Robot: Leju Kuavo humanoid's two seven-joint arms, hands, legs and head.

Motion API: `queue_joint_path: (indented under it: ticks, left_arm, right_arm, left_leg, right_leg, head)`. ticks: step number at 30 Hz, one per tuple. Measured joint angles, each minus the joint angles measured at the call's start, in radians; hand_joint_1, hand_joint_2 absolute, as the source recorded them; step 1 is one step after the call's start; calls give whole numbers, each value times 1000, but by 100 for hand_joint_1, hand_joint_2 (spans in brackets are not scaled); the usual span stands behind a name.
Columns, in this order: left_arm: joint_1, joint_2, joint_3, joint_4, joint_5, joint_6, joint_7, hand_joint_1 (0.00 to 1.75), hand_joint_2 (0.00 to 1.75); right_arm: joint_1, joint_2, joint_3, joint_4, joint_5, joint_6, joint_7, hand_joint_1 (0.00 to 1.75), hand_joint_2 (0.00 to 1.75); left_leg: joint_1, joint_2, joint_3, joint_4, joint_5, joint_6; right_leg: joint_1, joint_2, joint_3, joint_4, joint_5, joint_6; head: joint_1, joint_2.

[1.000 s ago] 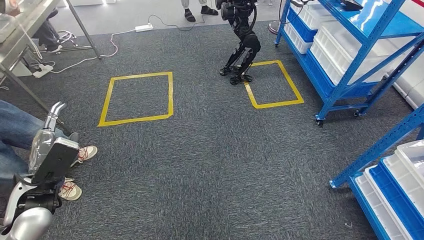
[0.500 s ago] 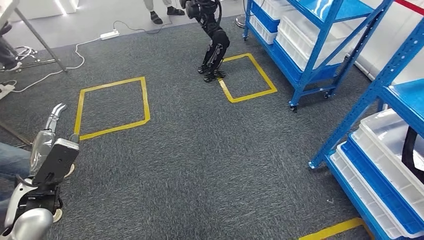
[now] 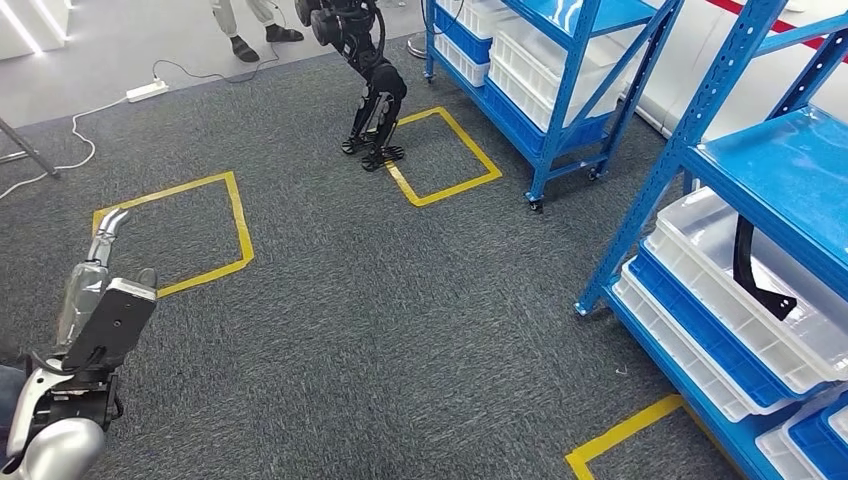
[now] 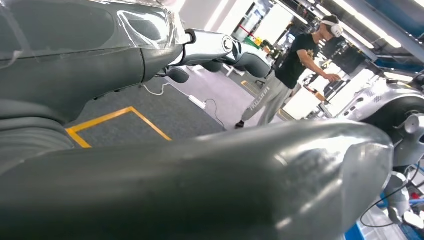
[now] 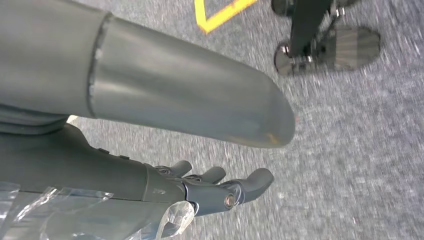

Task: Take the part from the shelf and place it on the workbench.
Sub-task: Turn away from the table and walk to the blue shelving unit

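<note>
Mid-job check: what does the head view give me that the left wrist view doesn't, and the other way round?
The head view alone shows the blue shelf on the right, its white bins, the black part lying in one, and another robot standing by a yellow floor square. The left wrist view alone shows a person wearing a headset, arms held out. Both show the left hand holding nothing, grey carpet and yellow tape.

My head view looks down from high on the grey carpet (image 3: 400, 300); the right wrist view looks down on it too, the left one out across the room.
</note>
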Motion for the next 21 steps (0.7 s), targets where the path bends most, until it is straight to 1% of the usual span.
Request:
queue_joint_path:
  ticks: [1, 2, 3, 4, 5, 6, 7, 8, 9, 10, 11, 12, 13, 14, 15, 16, 17, 18, 19, 20, 21]
  left_arm:
    - [-1, 0, 0, 0, 0, 0, 0, 0, 0]
    - [-1, 0, 1, 0, 0, -1, 0, 0, 0]
    - [0, -1, 1, 0, 1, -1, 0, 0, 0]
    - [1, -1, 1, 0, 1, -1, 0, 0, 0]
    - [2, -1, 1, 0, 1, -2, 0, 0, 0]
    - [2, -2, 1, 0, 1, -2, 0, 0, 0]
    - [2, -2, 1, 0, 1, -2, 0, 0, 0]
    - [2, -2, 1, 0, 2, -2, 0, 0, 0]
    - [2, -2, 1, 0, 3, -2, 0, 0, 0]
    - [1, -2, 1, 0, 4, -3, 1, 0, 0]
    - [-1, -2, 1, 0, 5, -3, 1, 0, 0]
    - [-4, -2, 1, 0, 7, -4, 2, 0, 0]
    - [-7, -2, 1, 0, 10, -6, 3, 0, 0]
    - [-10, -2, 1, 0, 12, -8, 4, 0, 0]
    - [-12, -2, 1, 0, 13, -9, 5, 0, 0]
    - [-13, -2, 1, 0, 14, -11, 6, 0, 0]
    - [-14, -2, 1, 0, 15, -12, 8, 0, 0]
    - [-13, -2, 1, 0, 15, -13, 10, 0, 0]
    - [-12, -2, 0, 0, 16, -13, 13, 0, 0]
    - [-11, -2, 0, 0, 16, -14, 14, 0, 0]
    - [-11, -2, -1, 0, 16, -14, 15, 0, 0]
  right_arm:
    - [0, 0, 0, 0, 0, 0, 0, 0, 0]
    - [-1, 0, 0, 0, 0, 0, 0, 0, 0]
    - [-2, 0, 0, 0, 0, 0, 1, 0, 0]
    - [-1, 1, 0, 0, 0, 0, 1, 0, 0]
    - [-1, 1, 0, 0, 0, 0, 1, 0, 0]
    - [-1, 1, 0, 0, 0, 0, 1, 0, 0]
    - [0, 1, 0, 0, 0, 0, 1, 0, 0]
    - [0, 0, 0, 0, 1, 1, 1, 0, 0]
    - [-1, -1, 0, 0, 2, 1, 1, 0, 0]
    - [-2, -1, 0, 0, 3, 2, 1, 0, 0]
    - [-3, -2, 0, 0, 5, 3, 2, 0, 0]
    - [-4, -3, 0, 0, 6, 3, 3, 0, 0]
    - [-5, -3, 0, 0, 7, 4, 4, 0, 0]
    - [-5, -4, 0, 0, 7, 4, 5, 0, 0]
    - [-6, -4, 0, 0, 7, 4, 6, 0, 0]
    - [-8, -4, 0, 0, 7, 4, 7, 0, 0]
    - [-8, -5, 0, 0, 7, 4, 8, 0, 0]
    - [-9, -5, 0, 0, 7, 4, 8, 0, 0]
    - [-9, -5, 0, 0, 7, 4, 8, 0, 0]
    - [-9, -5, 0, 0, 7, 4, 8, 0, 0]
    - [-8, -5, 0, 0, 7, 4, 9, 0, 0]
  left_leg:
    - [2, 10, 0, -4, 5, 6]
    - [3, 20, 0, -6, 8, 11]
    - [2, 29, -2, -6, 8, 13]
    - [1, 40, -3, -6, 8, 15]
    - [0, 51, -4, -6, 8, 15]
    - [0, 61, -4, -6, 8, 14]
    - [0, 70, -3, -6, 7, 13]
    - [1, 79, -2, -5, 6, 12]
    - [-2, 87, 0, -4, 3, 8]
    - [-4, 95, 1, -2, 1, 4]
    - [-7, 103, 3, -1, -1, -1]
    - [-10, 112, 4, -1, -3, -5]
    - [-9, 120, 5, -2, -3, -10]
    - [-6, 119, 6, 1, -7, -15]
    - [-2, 104, 0, 17, -20, -22]
    - [1, 83, -14, 51, -42, -28]
    - [4, 58, -39, 109, -74, -34]
    - [5, 41, -73, 183, -109, -37]
    - [5, 35, -107, 253, -136, -39]
    - [6, 32, -131, 300, -147, -40]
    - [6, 30, -137, 308, -139, -39]
  right_leg:
    - [2, -20, -15, 32, -22, 3]
    - [2, -45, -40, 89, -56, 4]
    - [3, -63, -72, 159, -93, 6]
    - [2, -73, -102, 229, -124, 9]
    - [1, -78, -122, 275, -139, 11]
    - [0, -82, -121, 282, -134, 13]
    - [-1, -87, -99, 246, -112, 14]
    - [-2, -101, -59, 175, -80, 14]
    - [-1, -122, -17, 97, -53, 13]
    - [0, -136, 15, 35, -32, 9]
    - [2, -145, 34, -4, -22, 4]
    - [4, -143, 37, -16, -21, -1]
    - [5, -130, 35, -16, -18, -8]
    - [4, -121, 35, -18, -15, -13]
    - [2, -112, 34, -19, -13, -18]
    - [0, -103, 34, -21, -10, -24]
    - [-2, -94, 34, -21, -8, -27]
    - [-3, -83, 32, -21, -6, -30]
    - [-3, -72, 31, -21, -5, -32]
    - [-3, -61, 30, -21, -4, -33]
    - [-3, -48, 29, -21, -3, -33]
  head:
    - [1, 0]
    - [3, 0]
    - [5, 0]
    - [5, 0]
    - [6, 0]
    - [6, 0]
    - [6, 0]
    - [6, 0]
    - [6, 0]
    - [6, 0]
    - [5, 0]
    - [5, 0]
    - [5, 0]
    - [5, 0]
    - [5, 0]
    - [4, 0]
    - [4, 0]
    - [4, 0]
    - [3, 0]
    - [3, 0]
    - [3, 0]
